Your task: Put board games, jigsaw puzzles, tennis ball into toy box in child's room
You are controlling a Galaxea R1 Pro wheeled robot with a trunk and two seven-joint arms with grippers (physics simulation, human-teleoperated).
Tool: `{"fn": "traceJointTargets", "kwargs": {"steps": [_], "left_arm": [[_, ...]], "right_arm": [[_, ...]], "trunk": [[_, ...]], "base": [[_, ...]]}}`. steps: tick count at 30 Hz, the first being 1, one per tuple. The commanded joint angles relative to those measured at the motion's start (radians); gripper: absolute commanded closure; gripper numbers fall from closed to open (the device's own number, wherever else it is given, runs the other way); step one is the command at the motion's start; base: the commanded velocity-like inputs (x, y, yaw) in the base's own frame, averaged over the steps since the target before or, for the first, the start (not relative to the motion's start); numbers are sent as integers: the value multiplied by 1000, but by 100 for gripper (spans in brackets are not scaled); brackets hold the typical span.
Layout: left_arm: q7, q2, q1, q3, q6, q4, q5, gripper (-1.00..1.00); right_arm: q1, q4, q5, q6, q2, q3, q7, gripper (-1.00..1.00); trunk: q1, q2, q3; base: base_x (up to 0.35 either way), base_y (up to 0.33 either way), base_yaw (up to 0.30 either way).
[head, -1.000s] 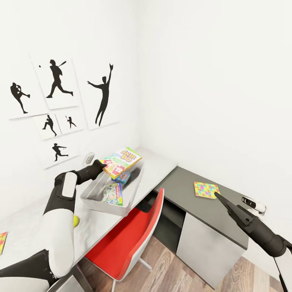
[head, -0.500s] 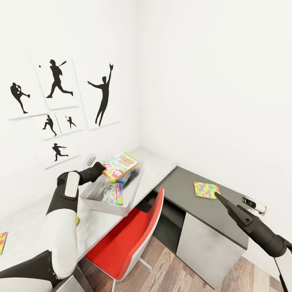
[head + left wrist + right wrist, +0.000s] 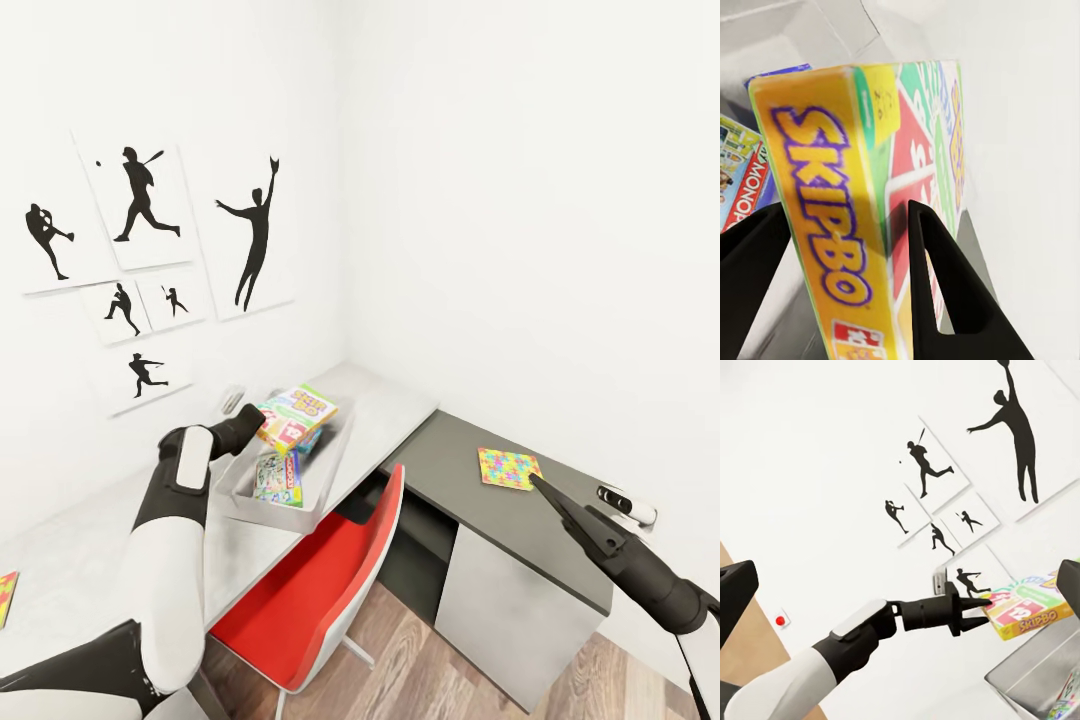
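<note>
Left gripper (image 3: pixel 262 418) is clamping the Skip-Bo board game (image 3: pixel 296 414) by its edge, holding it tilted above the toy box (image 3: pixel 331 468). Beneath the gripper, the Monopoly board game (image 3: pixel 279 478) is lying inside that bin. Right gripper (image 3: pixel 537 484) is hovering just beside a jigsaw puzzle (image 3: pixel 507 467) on the dark part of the table (image 3: pixel 452 470); its fingers are parted.
</note>
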Motion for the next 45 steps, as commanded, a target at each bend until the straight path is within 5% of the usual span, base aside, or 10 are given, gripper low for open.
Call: {"fn": "traceJointTargets", "kwargs": {"steps": [1,12,29,30,45], "left_arm": [[10,-1,-1,2,0,0,12,100],[13,-3,-1,-1,-76,86,10,100],[14,-3,-1,-3,-88,101,8,100],[14,-3,-1,-3,-88,101,8,-100],[13,5,-1,5,-78,99,10,-100]], "right_arm": [[-1,0,-4,9,0,0,1,-100],[4,0,-4,9,0,0,1,-100],[4,0,-3,9,0,-12,3,-100],[4,0,-3,9,0,-12,3,-100],[11,0,-4,9,0,-14,3,-100]], "trunk": [[1,-2,-2],[1,-2,-2],[1,-2,-2],[1,-2,-2],[1,-2,-2]], "base": [[0,0,0],[0,0,0],[0,0,0],[0,0,0],[0,0,0]]}}
